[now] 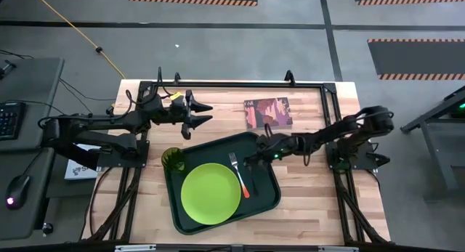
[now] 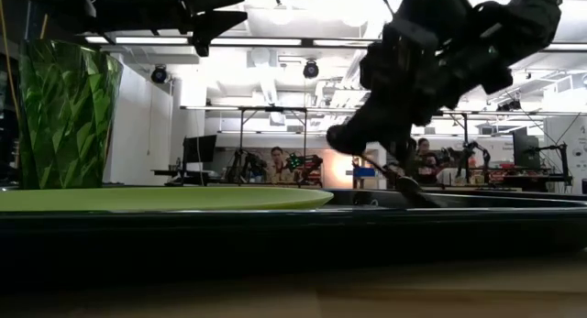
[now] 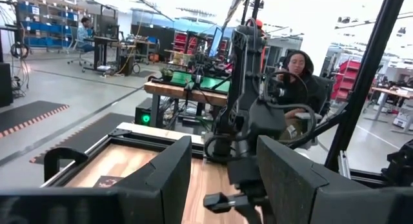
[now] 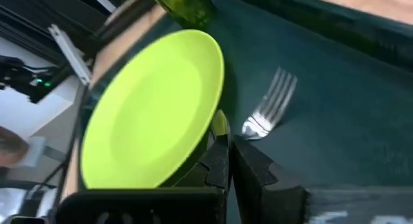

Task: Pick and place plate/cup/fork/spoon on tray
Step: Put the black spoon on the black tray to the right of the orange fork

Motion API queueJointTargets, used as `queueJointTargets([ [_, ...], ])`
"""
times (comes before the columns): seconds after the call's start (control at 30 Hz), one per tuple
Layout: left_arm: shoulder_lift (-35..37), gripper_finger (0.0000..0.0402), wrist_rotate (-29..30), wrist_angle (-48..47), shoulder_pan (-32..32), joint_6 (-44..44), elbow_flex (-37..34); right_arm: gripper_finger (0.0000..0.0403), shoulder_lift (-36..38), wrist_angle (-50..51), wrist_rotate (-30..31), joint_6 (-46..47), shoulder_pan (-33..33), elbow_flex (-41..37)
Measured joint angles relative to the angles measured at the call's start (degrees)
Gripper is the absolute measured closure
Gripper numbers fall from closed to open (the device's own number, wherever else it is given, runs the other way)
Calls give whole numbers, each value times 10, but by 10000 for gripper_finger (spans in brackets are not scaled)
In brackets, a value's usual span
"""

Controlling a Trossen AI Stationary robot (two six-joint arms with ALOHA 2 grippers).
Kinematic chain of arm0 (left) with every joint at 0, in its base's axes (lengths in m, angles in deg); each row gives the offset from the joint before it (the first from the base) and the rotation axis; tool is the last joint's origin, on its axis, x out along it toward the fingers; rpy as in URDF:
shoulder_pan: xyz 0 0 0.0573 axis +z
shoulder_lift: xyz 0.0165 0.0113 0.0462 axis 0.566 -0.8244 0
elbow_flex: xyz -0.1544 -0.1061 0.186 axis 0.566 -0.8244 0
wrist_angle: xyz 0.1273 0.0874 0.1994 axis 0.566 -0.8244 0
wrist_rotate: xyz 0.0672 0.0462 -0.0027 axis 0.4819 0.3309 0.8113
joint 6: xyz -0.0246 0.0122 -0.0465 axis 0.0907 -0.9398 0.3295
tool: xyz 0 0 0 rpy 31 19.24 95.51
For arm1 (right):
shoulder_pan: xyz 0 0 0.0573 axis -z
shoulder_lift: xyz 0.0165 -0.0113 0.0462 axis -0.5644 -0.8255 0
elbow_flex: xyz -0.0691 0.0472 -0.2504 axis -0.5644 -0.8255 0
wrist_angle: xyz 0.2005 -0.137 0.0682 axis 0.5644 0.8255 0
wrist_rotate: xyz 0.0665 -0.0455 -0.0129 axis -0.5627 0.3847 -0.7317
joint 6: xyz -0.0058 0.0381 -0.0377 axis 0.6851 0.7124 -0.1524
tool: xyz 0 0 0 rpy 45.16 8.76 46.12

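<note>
Sitting on the tray (image 1: 265,201): plate (image 1: 210,193), fork (image 1: 240,174), cup (image 1: 172,159) at its corner. Spoon still in hand, likely what's left. Right gripper (image 1: 249,162) low over the tray by the fork, fingers nearly closed; holding the spoon. Left gripper (image 1: 205,113) parked open over the bench (image 1: 312,216), empty.

Overhead and table-level views, tray (image 1: 265,197) shared
</note>
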Motion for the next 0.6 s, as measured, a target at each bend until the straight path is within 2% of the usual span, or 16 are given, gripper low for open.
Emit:
queueJointTargets([
  [0.33, 0, 234, 0, -1, 0, 0, 0, 403, -33, 7, -19, -4, 22, 0],
  [0.6, 0, 234, 0, -1, 0, 0, 0, 402, -33, 22, 5, -26, 23, 0],
])
